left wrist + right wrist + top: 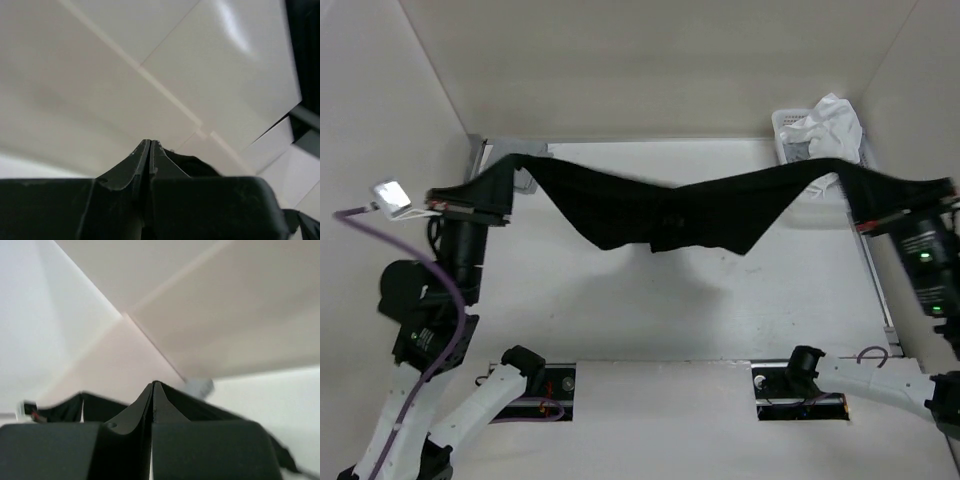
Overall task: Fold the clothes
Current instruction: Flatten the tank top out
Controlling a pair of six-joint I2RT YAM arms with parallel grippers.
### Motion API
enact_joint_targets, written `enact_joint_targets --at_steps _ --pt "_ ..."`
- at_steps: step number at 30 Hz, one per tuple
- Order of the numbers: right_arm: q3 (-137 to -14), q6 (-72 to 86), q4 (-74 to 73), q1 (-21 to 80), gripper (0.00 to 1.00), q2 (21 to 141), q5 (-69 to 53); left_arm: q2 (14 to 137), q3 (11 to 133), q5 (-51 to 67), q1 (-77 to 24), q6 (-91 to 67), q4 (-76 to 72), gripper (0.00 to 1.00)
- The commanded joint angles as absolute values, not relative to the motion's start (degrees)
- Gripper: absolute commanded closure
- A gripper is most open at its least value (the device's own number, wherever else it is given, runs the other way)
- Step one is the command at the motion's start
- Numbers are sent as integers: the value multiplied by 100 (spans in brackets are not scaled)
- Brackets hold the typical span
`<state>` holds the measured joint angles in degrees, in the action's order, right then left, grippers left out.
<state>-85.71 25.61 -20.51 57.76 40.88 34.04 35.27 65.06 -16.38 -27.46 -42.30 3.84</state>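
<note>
The clothes [660,210], a plain black T-shirt, hang stretched in the air over the table between my two grippers and sag in the middle. My left gripper [508,178] is shut on the shirt's left end. At the right end my right gripper [852,188] is shut on the fabric. In the left wrist view the left gripper [150,141] has its jaws pressed together, with black cloth [200,165] bulging just right of them. The right wrist view shows the right gripper [152,384] with its jaws closed and black cloth [205,409] spreading to both sides.
A white basket [786,128] stands at the back right corner with a white garment [830,118] heaped in it, close behind the shirt's right end. White walls enclose the table [670,310] on three sides. Both arm bases sit at the near edge.
</note>
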Motion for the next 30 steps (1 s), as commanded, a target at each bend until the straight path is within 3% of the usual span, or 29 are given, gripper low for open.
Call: enact_joint_targets --at_steps 1,6,9,13,16,21,26,30 --pt "-9279 1408 -2058 6252 100 4587 4385 3550 7004 -1837 -2650 -3991 -254 100" --pt "-10027 818 -1688 6079 100 5316 4185 4112 7339 -1951 -2501 -3806 -465 100" --pt "-10151 1079 -1714 4965 100 5834 3308 4613 7339 -1969 -2290 -3779 -606 100" --pt "-10256 2160 -1837 2944 100 6773 1183 5710 7312 -1654 -1632 -4024 -694 100" --pt "-10782 2531 -1802 2124 100 7775 178 6615 7584 -1021 -1017 -4551 -747 100" --pt "-12660 2575 -2161 1762 100 9287 -114 7812 8935 -572 -585 -4790 -625 100" --pt "-14736 2628 -2680 1727 100 10054 -123 8130 10035 -387 -418 -4667 -492 100" --pt "-15108 2689 -2681 1709 100 9985 -167 8016 10344 -290 -242 -4632 -466 100"
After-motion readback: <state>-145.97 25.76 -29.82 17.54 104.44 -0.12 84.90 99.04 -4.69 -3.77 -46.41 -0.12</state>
